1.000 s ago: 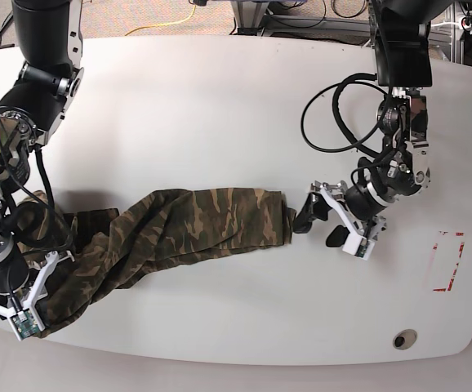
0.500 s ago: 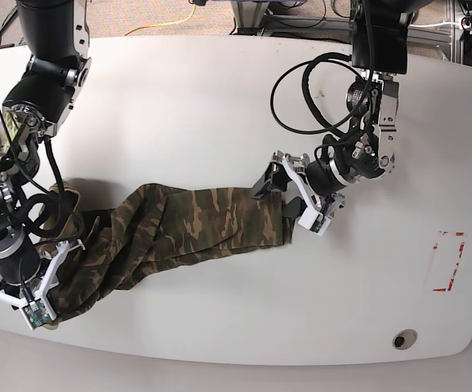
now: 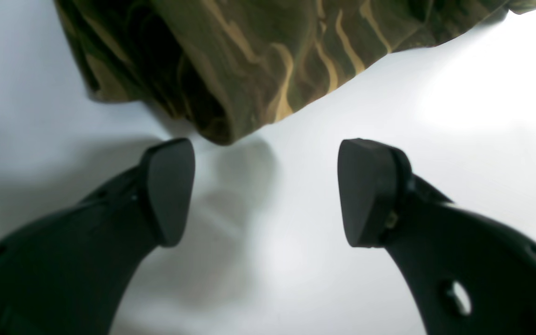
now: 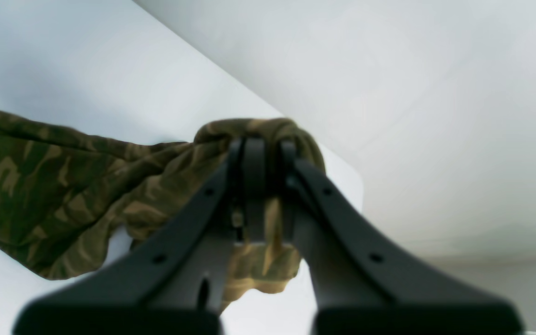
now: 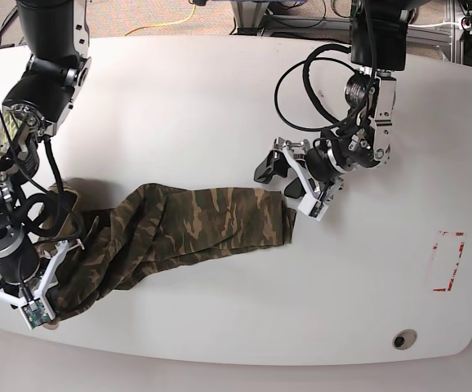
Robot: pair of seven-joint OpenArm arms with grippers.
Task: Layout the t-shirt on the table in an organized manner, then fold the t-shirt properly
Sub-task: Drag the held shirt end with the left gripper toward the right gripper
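Layout step: right gripper point(image 4: 258, 186) clamps the bunched t-shirt point(image 5: 195, 224) — left gripper point(image 3: 263, 190) hovers agape beside its far edge. Next: seize that edge, spread flat.

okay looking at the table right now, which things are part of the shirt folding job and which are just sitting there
Part of the job:
- t-shirt, bunched in a long strip
- table
- right pincer, shut on the t-shirt
- left pincer, open beside the t-shirt's edge

Just there:
- red tape rectangle
- grommet hole
- yellow cable beyond the table
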